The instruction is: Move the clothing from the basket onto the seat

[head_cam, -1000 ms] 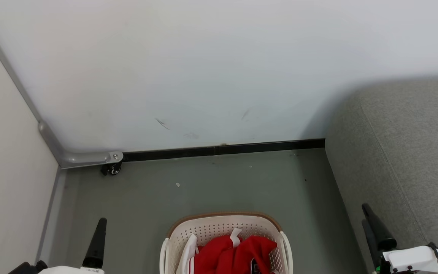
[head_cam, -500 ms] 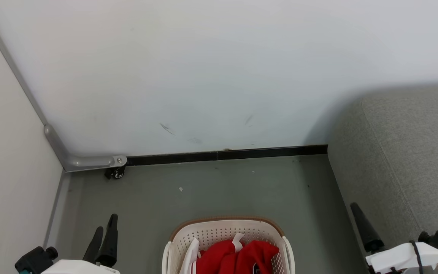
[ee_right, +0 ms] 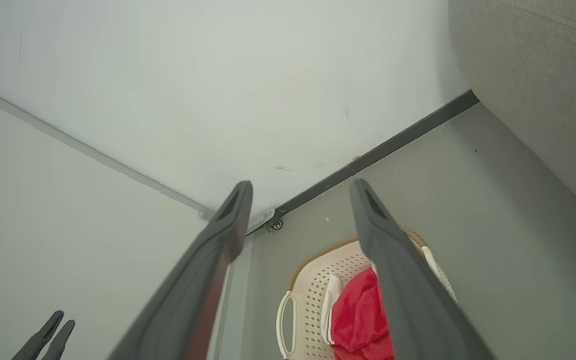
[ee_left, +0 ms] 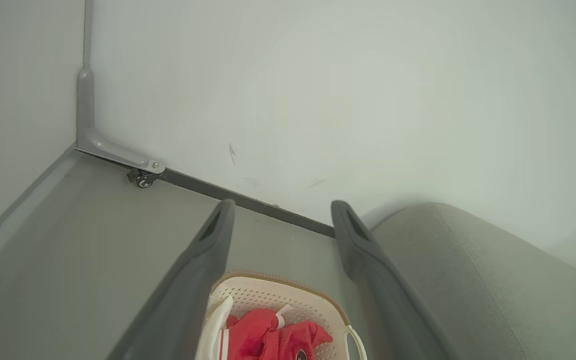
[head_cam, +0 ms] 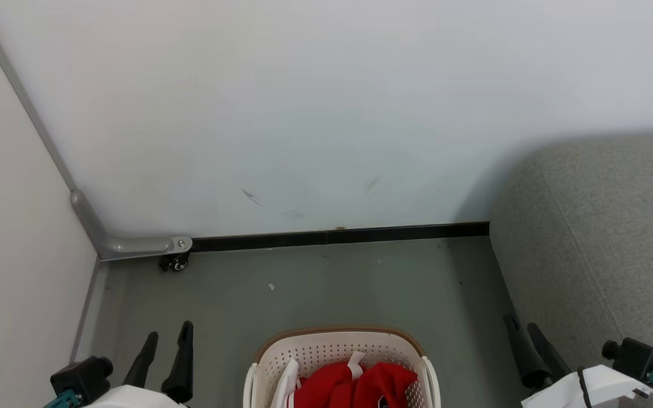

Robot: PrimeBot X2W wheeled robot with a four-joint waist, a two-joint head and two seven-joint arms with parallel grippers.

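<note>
Clothing [head_cam: 355,385] lies bunched in the basket [head_cam: 332,348], on the floor beside the seat [head_cam: 604,238]. Left gripper [head_cam: 169,330] and right gripper [head_cam: 521,322] flank the basket, jaws spread, empty, probably staged for reaching in.

Ahead of me a pale wall [head_cam: 326,113] bears faint dark scuffs [head_cam: 251,197]. A black baseboard [head_cam: 338,235] runs along its foot above the grey floor [head_cam: 326,289]. To my left a grey metal bracket [head_cam: 128,245] sits over a small caster wheel [head_cam: 176,263], beside a cream panel [head_cam: 9,255].
</note>
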